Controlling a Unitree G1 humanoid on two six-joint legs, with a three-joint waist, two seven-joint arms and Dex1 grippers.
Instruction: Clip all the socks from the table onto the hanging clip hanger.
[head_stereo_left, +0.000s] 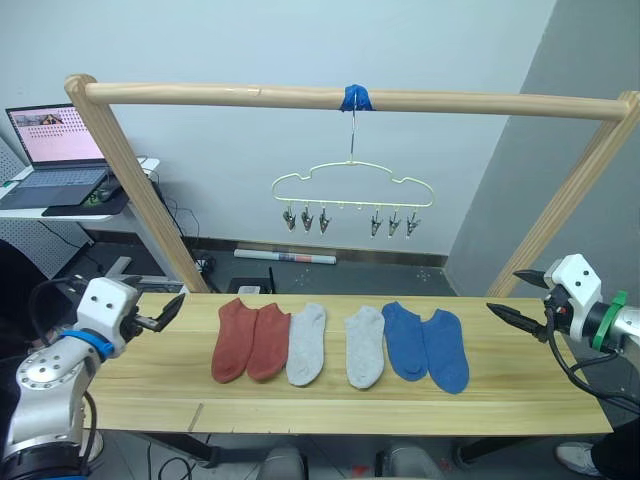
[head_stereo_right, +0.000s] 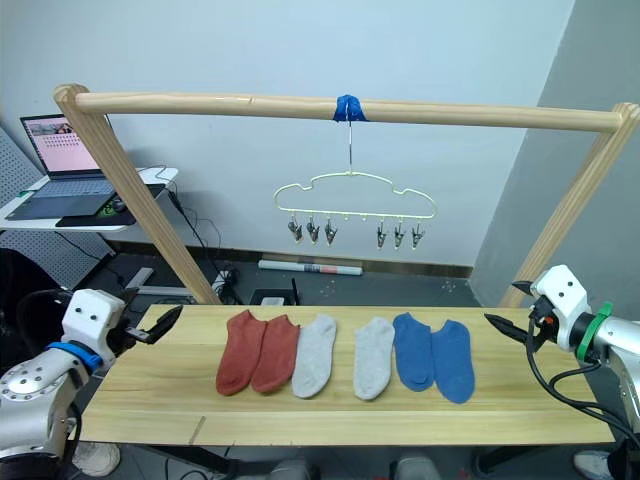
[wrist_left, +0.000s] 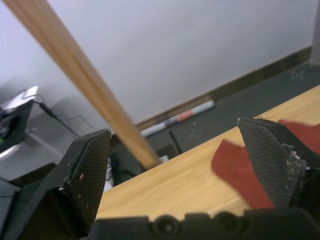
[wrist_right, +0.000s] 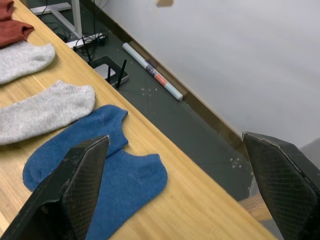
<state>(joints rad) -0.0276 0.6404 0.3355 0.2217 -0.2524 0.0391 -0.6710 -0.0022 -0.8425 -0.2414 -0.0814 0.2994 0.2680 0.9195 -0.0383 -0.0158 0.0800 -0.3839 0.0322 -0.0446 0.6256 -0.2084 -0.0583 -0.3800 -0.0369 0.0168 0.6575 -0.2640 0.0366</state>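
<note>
Two rust-red socks (head_stereo_left: 250, 341), two light grey socks (head_stereo_left: 306, 345) and two blue socks (head_stereo_left: 426, 346) lie flat in a row across the middle of the table (head_stereo_left: 150, 388). The pale-yellow clip hanger (head_stereo_left: 352, 178) hangs by its hook from the pole above them, and its row of metal clips (head_stereo_left: 307, 219) holds nothing. My left gripper (head_stereo_left: 166, 311) hovers open over the table's left end, left of the red socks (wrist_left: 235, 162). My right gripper (head_stereo_left: 502, 290) hovers open over the right end, right of the blue socks (wrist_right: 107, 172). Nothing sits between either pair of fingers.
A round wooden pole frame (head_stereo_left: 200, 94) spans the table, its slanted legs (head_stereo_left: 135, 185) rising at both far corners. Blue tape (head_stereo_left: 356, 97) fixes the hanger's hook to the pole. A laptop (head_stereo_left: 55, 140) stands on a side desk at the back left. Cables and a tube (head_stereo_left: 285, 257) lie on the floor.
</note>
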